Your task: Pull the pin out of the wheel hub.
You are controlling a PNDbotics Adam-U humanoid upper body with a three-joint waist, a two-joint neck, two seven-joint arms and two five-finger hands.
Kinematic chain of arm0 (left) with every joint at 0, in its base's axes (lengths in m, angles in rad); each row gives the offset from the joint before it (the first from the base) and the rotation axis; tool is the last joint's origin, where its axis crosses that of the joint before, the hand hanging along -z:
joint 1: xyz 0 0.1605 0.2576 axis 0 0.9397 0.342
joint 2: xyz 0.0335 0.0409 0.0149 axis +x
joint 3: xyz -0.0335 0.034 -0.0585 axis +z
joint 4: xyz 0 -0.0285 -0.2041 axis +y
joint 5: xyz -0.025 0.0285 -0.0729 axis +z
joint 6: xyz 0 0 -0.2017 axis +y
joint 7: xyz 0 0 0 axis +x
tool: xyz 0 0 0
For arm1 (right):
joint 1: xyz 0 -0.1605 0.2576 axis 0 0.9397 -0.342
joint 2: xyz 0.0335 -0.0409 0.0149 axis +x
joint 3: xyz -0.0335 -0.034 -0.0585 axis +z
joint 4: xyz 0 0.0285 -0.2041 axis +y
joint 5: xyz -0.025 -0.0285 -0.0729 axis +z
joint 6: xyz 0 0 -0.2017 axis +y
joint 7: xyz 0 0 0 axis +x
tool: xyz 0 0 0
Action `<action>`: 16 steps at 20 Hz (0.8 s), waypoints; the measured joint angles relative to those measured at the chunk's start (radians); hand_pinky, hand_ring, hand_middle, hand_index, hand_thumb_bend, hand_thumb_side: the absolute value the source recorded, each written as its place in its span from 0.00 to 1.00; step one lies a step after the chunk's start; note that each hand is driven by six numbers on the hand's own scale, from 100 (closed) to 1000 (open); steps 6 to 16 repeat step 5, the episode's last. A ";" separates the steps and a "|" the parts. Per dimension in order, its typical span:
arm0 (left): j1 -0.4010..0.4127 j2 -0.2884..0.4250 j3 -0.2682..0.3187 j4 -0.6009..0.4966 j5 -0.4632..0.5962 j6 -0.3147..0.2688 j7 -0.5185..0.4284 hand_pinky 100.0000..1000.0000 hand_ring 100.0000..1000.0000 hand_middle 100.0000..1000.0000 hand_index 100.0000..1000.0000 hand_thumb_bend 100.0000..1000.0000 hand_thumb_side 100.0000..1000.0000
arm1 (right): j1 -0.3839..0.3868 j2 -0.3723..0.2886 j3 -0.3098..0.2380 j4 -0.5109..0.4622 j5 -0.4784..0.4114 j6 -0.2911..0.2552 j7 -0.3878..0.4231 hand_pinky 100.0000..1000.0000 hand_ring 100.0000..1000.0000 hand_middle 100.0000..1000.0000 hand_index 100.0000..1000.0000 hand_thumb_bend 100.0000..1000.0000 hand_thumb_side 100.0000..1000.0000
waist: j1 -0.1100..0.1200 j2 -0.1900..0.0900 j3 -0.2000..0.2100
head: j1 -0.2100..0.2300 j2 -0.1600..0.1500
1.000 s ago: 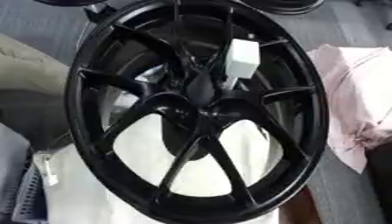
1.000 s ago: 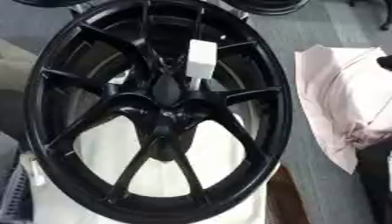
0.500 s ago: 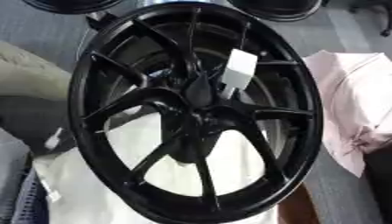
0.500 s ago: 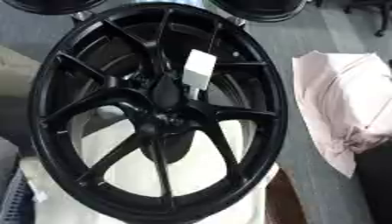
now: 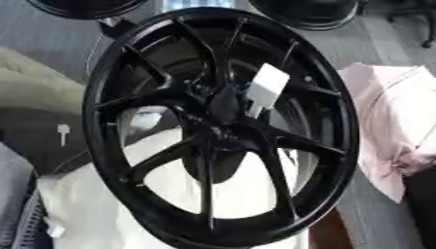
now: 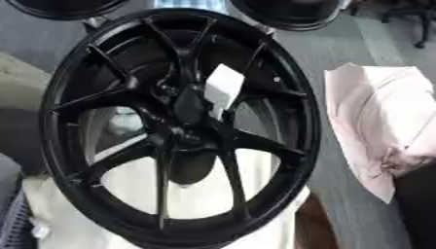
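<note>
A black multi-spoke wheel [image 5: 221, 126] is seen tilted on edge, filling most of both eye views, with its hub [image 5: 223, 109] at the centre where the spokes meet. A white tag [image 5: 266, 90] is seen just right of and above the hub, seemingly attached there (the pin itself cannot be made out against the dark hub). A pale pink cloth [image 5: 391, 126] lies to the right of the rim, and cream-coloured padding [image 5: 111, 214] is seen under the near edge. Neither robot hand is in view, so whether either is released or clenched cannot be told, nor which is nearer. The pin's long axis is judged to run along the hub's axis, towards the camera, so the pull would be made straight outwards.
</note>
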 measured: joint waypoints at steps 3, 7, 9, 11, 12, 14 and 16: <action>0.000 -0.041 -0.027 -0.044 0.053 -0.013 0.030 0.28 0.40 0.38 0.52 0.00 0.60 | -0.001 -0.005 0.003 0.000 -0.005 -0.002 0.002 0.70 0.59 0.47 0.59 0.00 0.55 | -0.004 0.000 0.000 | 0.005 0.000; -0.001 -0.077 -0.039 -0.062 0.082 -0.012 0.031 0.27 0.40 0.38 0.52 0.00 0.61 | -0.006 -0.005 0.006 0.000 -0.009 -0.004 0.004 0.70 0.59 0.47 0.59 0.00 0.54 | -0.010 0.000 0.000 | 0.008 -0.001; -0.001 -0.077 -0.039 -0.062 0.082 -0.012 0.031 0.27 0.40 0.38 0.52 0.00 0.61 | -0.006 -0.005 0.006 0.000 -0.009 -0.004 0.004 0.70 0.59 0.47 0.59 0.00 0.54 | -0.010 0.000 0.000 | 0.008 -0.001; -0.001 -0.077 -0.039 -0.062 0.082 -0.012 0.031 0.27 0.40 0.38 0.52 0.00 0.61 | -0.006 -0.005 0.006 0.000 -0.009 -0.004 0.004 0.70 0.59 0.47 0.59 0.00 0.54 | -0.010 0.000 0.000 | 0.008 -0.001; -0.001 -0.077 -0.039 -0.062 0.082 -0.012 0.031 0.27 0.40 0.38 0.52 0.00 0.61 | -0.006 -0.005 0.006 0.000 -0.009 -0.004 0.004 0.70 0.59 0.47 0.59 0.00 0.54 | -0.010 0.000 0.000 | 0.008 -0.001; -0.001 -0.077 -0.039 -0.062 0.082 -0.012 0.031 0.27 0.40 0.38 0.52 0.00 0.61 | -0.006 -0.005 0.006 0.000 -0.009 -0.004 0.004 0.70 0.59 0.47 0.59 0.00 0.54 | -0.010 0.000 0.000 | 0.008 -0.001; -0.001 -0.077 -0.039 -0.062 0.082 -0.012 0.031 0.27 0.40 0.38 0.52 0.00 0.61 | -0.006 -0.005 0.006 0.000 -0.009 -0.004 0.004 0.70 0.59 0.47 0.59 0.00 0.54 | -0.010 0.000 0.000 | 0.008 -0.001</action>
